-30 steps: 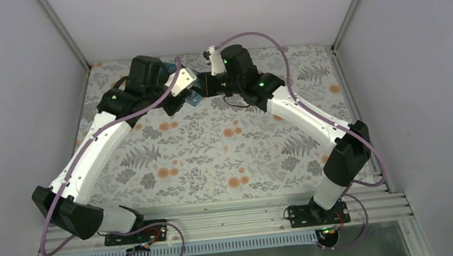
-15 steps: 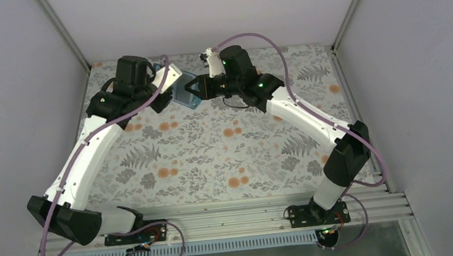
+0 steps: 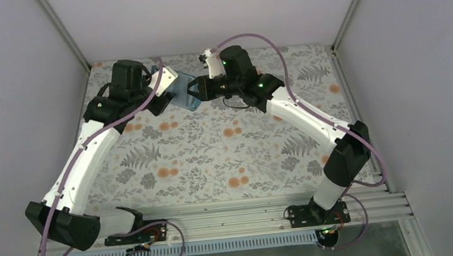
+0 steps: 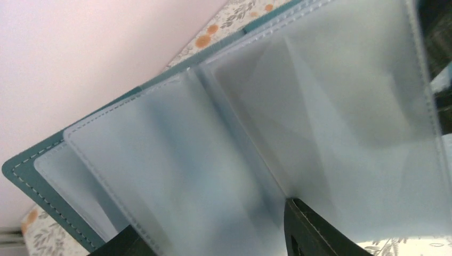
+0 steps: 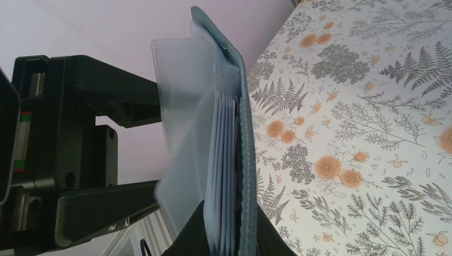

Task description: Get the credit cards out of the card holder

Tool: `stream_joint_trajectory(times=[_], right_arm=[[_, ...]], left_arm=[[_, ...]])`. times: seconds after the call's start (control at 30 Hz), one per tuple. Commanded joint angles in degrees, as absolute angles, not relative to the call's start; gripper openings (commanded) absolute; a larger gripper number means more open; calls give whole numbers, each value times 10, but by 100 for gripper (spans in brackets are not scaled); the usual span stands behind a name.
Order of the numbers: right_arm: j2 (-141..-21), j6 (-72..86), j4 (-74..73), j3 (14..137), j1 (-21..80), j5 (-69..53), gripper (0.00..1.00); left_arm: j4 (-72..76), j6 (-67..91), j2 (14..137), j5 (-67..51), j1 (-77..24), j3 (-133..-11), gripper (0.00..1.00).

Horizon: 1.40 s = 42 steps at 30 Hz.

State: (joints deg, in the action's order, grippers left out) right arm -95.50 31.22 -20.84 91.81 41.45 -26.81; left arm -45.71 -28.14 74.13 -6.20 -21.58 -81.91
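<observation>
My right gripper point(image 5: 226, 237) clamps the lower edge of the teal stitched folding card holder point(image 5: 244, 133), aloft at 12 o'clock over the floral-cloth table point(image 3: 215, 161). My left gripper point(image 4: 216, 237), at its 9 o'clock, stands part-open astride a frosted plastic sleeve point(image 5: 178, 106). No credit cards seen. Pinch a card, not the sleeve.

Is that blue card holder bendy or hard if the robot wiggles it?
Probably bendy. The right gripper pinches the card holder by one edge, and its clear pockets curl and fan apart, so they would likely flop. The stitched cover stands straighter, so it may be firmer. The shiny pockets could be slippery to pinch.
</observation>
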Motion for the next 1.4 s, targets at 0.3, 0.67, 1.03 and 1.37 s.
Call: stream_joint_trajectory(times=[0.3,0.67,1.03,1.37], right_arm=[[-890,237,-238,892,421,-319,4],[-886,303,-359,803,433,-171,4],[-912,381,-282,771,487,-174,4],[-927,443,-204,791,488,-162,4]], left_arm=[[-469,-261,686,-136,-212,-809,59],[-471,-244,637,-208,-212,-716,67],[-403,-213,630,-260,-213,-608,100],[-377,-173,650,-280,-220,-615,100]])
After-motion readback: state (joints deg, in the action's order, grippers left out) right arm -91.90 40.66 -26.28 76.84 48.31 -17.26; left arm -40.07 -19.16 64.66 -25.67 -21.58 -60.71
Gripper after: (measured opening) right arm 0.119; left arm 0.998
